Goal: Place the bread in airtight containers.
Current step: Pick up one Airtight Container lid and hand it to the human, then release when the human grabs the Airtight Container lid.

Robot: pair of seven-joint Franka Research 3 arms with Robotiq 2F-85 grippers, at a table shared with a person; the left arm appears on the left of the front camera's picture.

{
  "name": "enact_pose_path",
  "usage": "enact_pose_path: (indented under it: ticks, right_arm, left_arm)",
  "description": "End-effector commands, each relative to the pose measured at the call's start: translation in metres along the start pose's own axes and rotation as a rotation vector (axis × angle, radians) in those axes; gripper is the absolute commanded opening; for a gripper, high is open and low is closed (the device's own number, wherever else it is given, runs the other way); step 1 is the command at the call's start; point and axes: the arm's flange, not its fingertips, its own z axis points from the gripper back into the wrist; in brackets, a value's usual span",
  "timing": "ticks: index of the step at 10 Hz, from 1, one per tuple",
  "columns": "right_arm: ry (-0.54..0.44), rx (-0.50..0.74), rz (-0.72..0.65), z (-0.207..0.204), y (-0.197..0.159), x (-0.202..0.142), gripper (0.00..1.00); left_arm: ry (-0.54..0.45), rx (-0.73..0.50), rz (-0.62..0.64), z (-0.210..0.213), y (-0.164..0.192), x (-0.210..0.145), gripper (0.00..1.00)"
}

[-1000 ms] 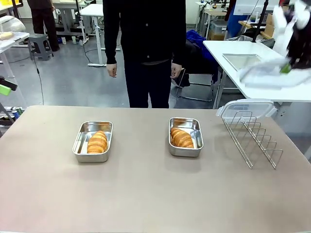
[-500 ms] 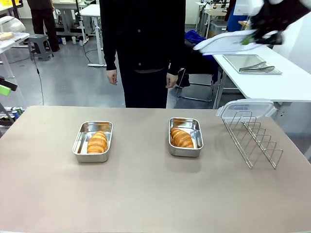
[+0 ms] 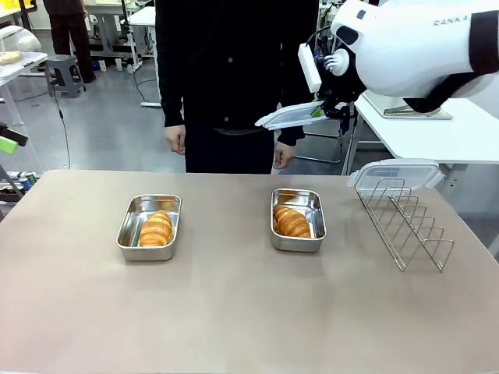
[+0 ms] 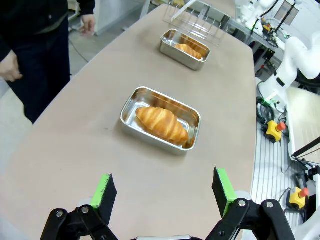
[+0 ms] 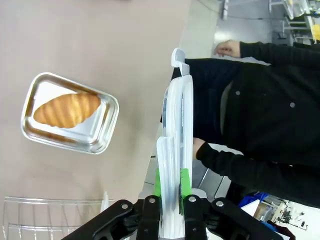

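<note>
- Beige table held golden croissants in two shiny steel tins.
- Right end effector pinched a clear plastic lid; left end effector gaped.
- Level, square lowering onto a tin seemed best.

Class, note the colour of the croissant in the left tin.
Golden-brown; the croissant shows best in the left wrist view.

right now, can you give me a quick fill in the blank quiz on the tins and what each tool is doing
1. The right tool is shut on a clear ____.
2. The left tool is ____ and grips nothing.
3. The left tin and the right tin each hold one ____.

Missing words: lid; open; croissant.
</note>
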Motion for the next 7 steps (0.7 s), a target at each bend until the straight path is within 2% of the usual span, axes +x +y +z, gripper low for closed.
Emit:
enact_pose_path:
  ticks: [1, 2, 3, 7]
  right_arm:
    - [-0.017, -0.029, 0.02, 0.013, -0.013, -0.007, 0.0]
    - [0.025, -0.032, -0.062, 0.016, -0.016, -0.011, 0.0]
    - [0.003, -0.008, -0.001, 0.001, -0.005, -0.001, 0.0]
    - [0.003, -0.008, -0.001, 0.001, -0.005, -0.001, 0.0]
  left_arm:
    - [0.009, 0.002, -0.009, 0.0, -0.002, 0.001, 1.0]
    - [0.009, 0.002, -0.009, 0.0, -0.002, 0.001, 1.0]
    - [0.009, 0.002, -0.009, 0.0, -0.002, 0.001, 1.0]
    - [0.009, 0.002, -0.009, 0.0, -0.002, 0.001, 1.0]
